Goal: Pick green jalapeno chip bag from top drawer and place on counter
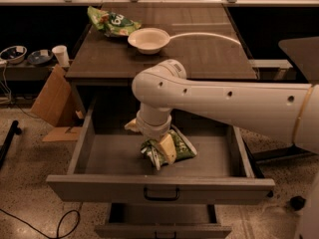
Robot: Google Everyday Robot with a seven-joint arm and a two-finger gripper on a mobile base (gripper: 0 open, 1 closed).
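The green jalapeno chip bag (180,147) lies crumpled on the floor of the open top drawer (159,187), near its middle. My gripper (150,139) reaches straight down into the drawer and sits on the bag's left end. Its jaws are open, with one cream finger (167,149) lying over the bag and the other (131,126) to the left behind the wrist. The bag's left part is hidden by the gripper. The counter (199,59) lies above and behind the drawer.
A brighter green bag with large white letters (111,23) and a white bowl (148,39) sit on the counter's far left. A lower drawer front (162,230) is below. Cardboard (52,103), a white cup (61,55) and bowls stand to the left.
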